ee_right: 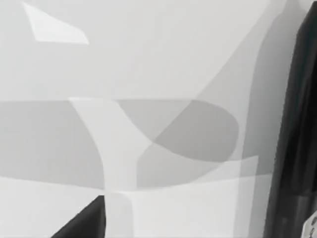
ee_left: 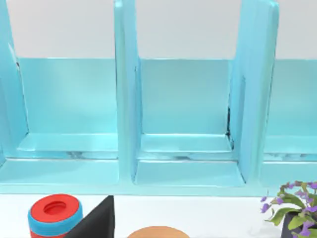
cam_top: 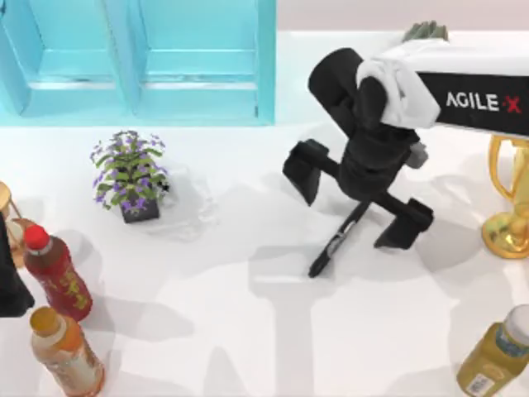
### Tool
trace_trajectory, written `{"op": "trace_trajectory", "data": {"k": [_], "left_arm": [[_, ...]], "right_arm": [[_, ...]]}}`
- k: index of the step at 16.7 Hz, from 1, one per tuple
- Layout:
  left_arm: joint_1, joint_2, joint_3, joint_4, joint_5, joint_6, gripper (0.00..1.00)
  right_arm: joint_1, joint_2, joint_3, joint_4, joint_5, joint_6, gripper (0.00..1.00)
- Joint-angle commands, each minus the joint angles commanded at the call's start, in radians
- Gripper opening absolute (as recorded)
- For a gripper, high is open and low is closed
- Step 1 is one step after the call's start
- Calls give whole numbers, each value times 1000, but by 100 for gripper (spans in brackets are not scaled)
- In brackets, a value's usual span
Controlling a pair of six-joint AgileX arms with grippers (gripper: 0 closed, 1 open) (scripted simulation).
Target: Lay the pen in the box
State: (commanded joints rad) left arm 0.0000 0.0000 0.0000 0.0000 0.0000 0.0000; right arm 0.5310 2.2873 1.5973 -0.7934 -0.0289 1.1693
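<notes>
Bottles are standing nearest the camera in the top view: an orange-capped bottle (cam_top: pixel 64 351) and a red-capped bottle (cam_top: pixel 54 271) at the tabletop's left edge, and a yellow-green bottle (cam_top: pixel 497 351) at its right corner. Beside the red-capped one the left arm is sitting parked at the left edge; whether its gripper is open or shut cannot be told.

Farther in, the pen (cam_top: pixel 337 242) is lying on the white tabletop (cam_top: pixel 248 331), right of centre, slanting from its lower-left tip up toward the right arm. The right gripper (cam_top: pixel 358 203) is hanging spread wide over the pen's upper end, one finger on each side and neither touching it; the pen's top is disappearing under the wrist. In the right wrist view the pen (ee_right: pixel 296 139) is running along one edge as a dark bar.

By its look, the pen is probably light, stiff and smooth, a round barrel likely to roll or twist if pinched near an end. Taking hold near mid-length, across the barrel by the pale label band, is likely to keep it level.

Beyond it, a small potted plant (cam_top: pixel 129 175) is sitting to the left and a gold trophy (cam_top: pixel 510 207) at the right edge. Farthest off, the box (cam_top: pixel 140 99) is occupying the upper left, well apart from the pen, its divider (ee_left: pixel 126 99) separating open compartments.
</notes>
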Motion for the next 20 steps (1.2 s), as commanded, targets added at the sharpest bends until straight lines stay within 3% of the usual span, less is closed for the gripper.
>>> {"op": "trace_trajectory", "data": {"k": [4,17,20], "left_arm": [[0,0,0,0,0,0,100],[0,0,0,0,0,0,100],[0,0,0,0,0,0,100]], "right_arm": [[0,7,-6,10,0,0,100],[0,7,-6,10,0,0,2],[0,7,-6,10,0,0,0]]}}
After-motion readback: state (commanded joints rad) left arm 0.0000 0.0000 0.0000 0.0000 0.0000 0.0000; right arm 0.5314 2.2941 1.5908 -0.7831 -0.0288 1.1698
